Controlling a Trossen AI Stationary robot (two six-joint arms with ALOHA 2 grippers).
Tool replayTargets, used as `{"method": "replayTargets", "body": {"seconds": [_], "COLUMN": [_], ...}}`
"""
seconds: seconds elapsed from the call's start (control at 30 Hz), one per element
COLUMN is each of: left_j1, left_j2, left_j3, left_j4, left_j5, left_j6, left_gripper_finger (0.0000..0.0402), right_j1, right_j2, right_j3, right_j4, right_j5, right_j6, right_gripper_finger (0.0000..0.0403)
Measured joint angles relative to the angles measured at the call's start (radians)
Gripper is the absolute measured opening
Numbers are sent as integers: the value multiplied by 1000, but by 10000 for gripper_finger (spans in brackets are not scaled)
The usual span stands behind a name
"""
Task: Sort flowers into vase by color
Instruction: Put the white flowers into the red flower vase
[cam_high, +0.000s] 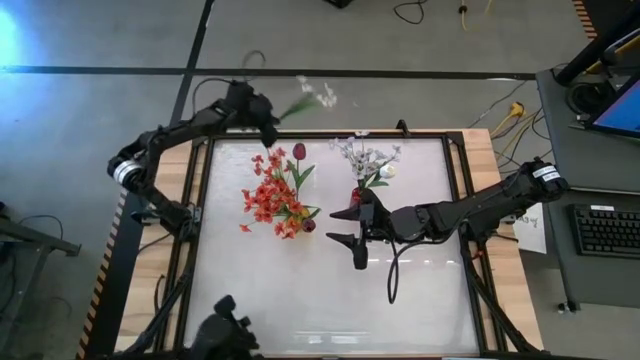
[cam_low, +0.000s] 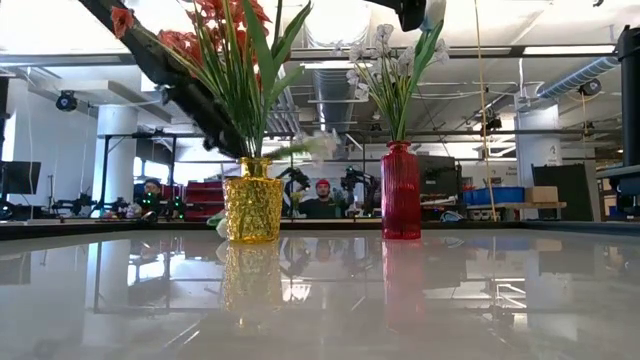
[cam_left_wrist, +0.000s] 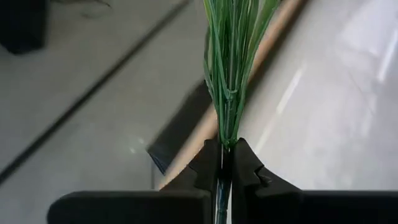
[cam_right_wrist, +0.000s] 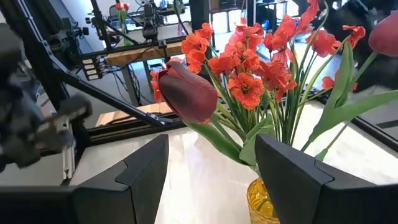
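Note:
My left gripper (cam_high: 268, 124) is raised over the table's far left corner, shut on a white small-blossom spray (cam_high: 318, 95) that reaches out past the far edge. In the low view this spray (cam_low: 318, 147) shows blurred behind the vases. A gold vase (cam_low: 252, 210) holds red-orange sprays and dark red tulips (cam_high: 278, 195), their stems standing in it. A red vase (cam_low: 400, 190) holds white sprays and a white tulip bud (cam_high: 368, 165). My right gripper (cam_high: 346, 227) hangs open near the table's middle, facing the gold vase's bunch (cam_right_wrist: 261, 74). My left gripper pinches the white spray's green stem (cam_left_wrist: 225, 134) near its lower end between the two fingers (cam_left_wrist: 245, 168). The stem runs on along the fingers and out past their tips. The spray is lifted clear, and its blossoms (cam_high: 322, 96) point toward the table's far right.
The two vases stand side by side on the far half of the white table (cam_high: 420, 300); the near half is bare. A black frame (cam_high: 485, 170) rims the table. A keyboard (cam_high: 608, 230) and a desk lie to the right. People sit in the room behind (cam_low: 322, 200).

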Motion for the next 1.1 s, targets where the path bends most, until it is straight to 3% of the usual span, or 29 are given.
{"method": "replayTargets", "body": {"seconds": [0.23, 0.43, 0.77, 0.87, 0.97, 1.1], "left_j1": [86, 95, 64, 10, -95, -324], "left_j2": [-127, -256, -433, -501, -570, -642], "left_j3": [0, 19, 56, 56, 50, 29], "left_j4": [96, 150, 179, 180, 174, 175], "left_j5": [-1, 33, 639, 713, 714, 608], "left_j6": [-32, 22, -142, -193, -222, -239], "left_gripper_finger": [0, 0, 0, 0, 0, 0], "right_j1": [0, 0, 0, 3, 19, 50], "right_j2": [0, 0, -5, -28, -55, -72], "right_j3": [0, 0, 0, 0, 0, 0], "right_j4": [0, 1, -9, -10, -4, -7], "right_j5": [0, 0, -32, -54, -52, -49], "right_j6": [-16, -50, -108, -141, -193, -247], "right_gripper_finger": [233, 233, 233, 233, 233, 232]}}
